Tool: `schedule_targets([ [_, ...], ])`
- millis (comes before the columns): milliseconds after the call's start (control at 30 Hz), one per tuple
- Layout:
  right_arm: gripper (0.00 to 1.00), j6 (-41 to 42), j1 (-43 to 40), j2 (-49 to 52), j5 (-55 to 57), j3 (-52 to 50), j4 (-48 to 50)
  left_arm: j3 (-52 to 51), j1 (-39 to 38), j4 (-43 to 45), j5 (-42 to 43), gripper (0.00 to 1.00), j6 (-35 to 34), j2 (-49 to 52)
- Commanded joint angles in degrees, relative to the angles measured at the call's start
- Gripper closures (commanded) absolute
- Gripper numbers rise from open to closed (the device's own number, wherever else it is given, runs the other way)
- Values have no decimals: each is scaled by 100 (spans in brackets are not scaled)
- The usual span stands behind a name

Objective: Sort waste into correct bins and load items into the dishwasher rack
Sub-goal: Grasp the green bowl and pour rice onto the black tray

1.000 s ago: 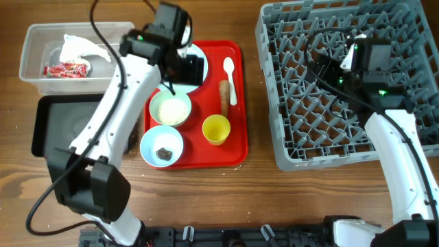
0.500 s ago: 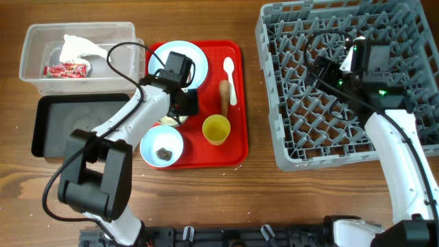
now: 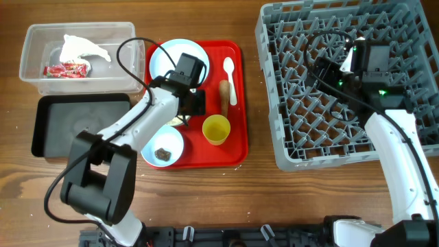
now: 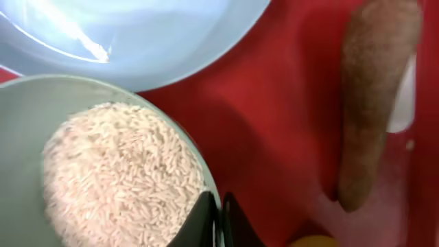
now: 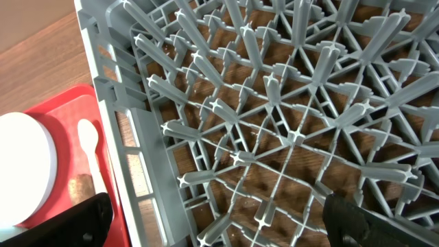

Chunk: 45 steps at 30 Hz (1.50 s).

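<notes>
Since one second ago your left arm has come down from above the pale blue plate point(image 3: 164, 58), and the left end effector point(image 4: 218, 223) now sits low at the right rim of the rice bowl point(image 4: 34, 110). The right arm has not moved.

In the left wrist view the two fingertips stand almost together. The thin rim of the bowl is pinched between them, one tip inside and one outside. The white grains point(image 4: 116, 178) fill the bowl just to the left of the tips.

The plate lies just beyond this end effector. The brown stick point(image 4: 374, 96) lies near on its right, on the red tray point(image 4: 274, 123), with the white spoon point(image 4: 405, 96) at the stick's far side. The yellow cup point(image 3: 216, 129) stands just beside the end effector, to the right and nearer to the arm's base. The second bowl point(image 3: 145, 137), with the dark lump point(image 3: 163, 152) in it, is to the left and also nearer to the base.

Well to the left, on the tabletop point(image 3: 226, 199), the clear tub point(image 3: 27, 48) holds the red wrapper point(image 3: 66, 68) and the white tissue point(image 3: 79, 48). The black tray point(image 3: 68, 120) lies just beside the tub.

The right end effector point(image 5: 226, 219) hangs over the grey rack point(image 3: 269, 89). Its fingers are wide apart and it holds nothing.
</notes>
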Motion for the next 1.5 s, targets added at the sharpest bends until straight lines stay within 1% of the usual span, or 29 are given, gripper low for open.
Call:
schedule_targets([
  [0,0,-76,-4,66,96,105,-2,581,-2,-260,208,96,-11,-691],
  [100,0,-74,-4,66,96,105,9,667,249,-459,387,96,-11,-1211],
  [167,0,-63,-4,66,94,105,50,667,713,-651,772,96,-11,-1436],
  [233,0,-59,-2,66,94,105,87,647,1491,-765,1366,96,-7,-1401],
  [300,0,-59,-4,66,94,105,85,645,2236,-953,1716,96,-2,-1322],
  [333,0,-59,-2,66,94,105,87,643,2570,-1032,1843,96,101,-1290],
  [367,0,-57,-2,66,92,105,87,625,2999,-1060,2127,96,350,-1226],
  [400,0,-57,-2,66,92,105,87,595,3233,-1038,2323,96,446,-1187],
  [433,0,-59,-2,66,92,105,85,505,3707,-975,2643,96,474,-1091],
  [500,0,-59,-2,66,92,105,85,332,4310,-870,3429,96,800,-892],
  [600,0,-57,-2,66,92,105,85,262,5165,-861,4957,96,1287,-391],
  [733,0,-59,-2,66,92,105,81,262,5880,-782,6496,96,1491,223],
  [767,0,-57,-2,66,92,105,83,262,6035,-782,6876,96,1491,354],
  [800,0,-61,-2,66,92,105,81,262,6253,-782,7541,96,1486,470],
  [867,0,-57,-2,66,92,105,79,262,6542,-789,8244,96,1427,501],
  [933,0,-59,-2,66,90,105,76,262,6854,-844,8596,96,1169,501],
  [1033,0,-55,-2,66,-20,105,83,262,7058,-1349,9064,96,1165,501],
  [1167,0,-57,-2,66,-39,105,24,262,7069,-1513,9132,96,568,501],
  [1267,0,-59,-2,66,-37,105,-17,262,7066,-1521,9134,96,509,501],
  [1300,0,-59,-2,66,-37,105,-17,262,7069,-1506,9132,96,422,501],
  [1333,0,-59,-2,66,-37,105,-17,262,7071,-1307,9092,96,428,501],
  [1367,0,-61,-2,66,-37,105,-17,262,7077,-780,8802,96,415,501],
  [1400,0,-59,-2,66,-37,105,-22,262,7071,-918,8800,96,236,501],
  [1433,0,-61,-2,66,-37,105,-33,262,7053,-1292,9106,96,214,501],
  [1467,0,-61,-2,66,-37,105,-37,267,7034,-1539,9134,96,116,494],
])
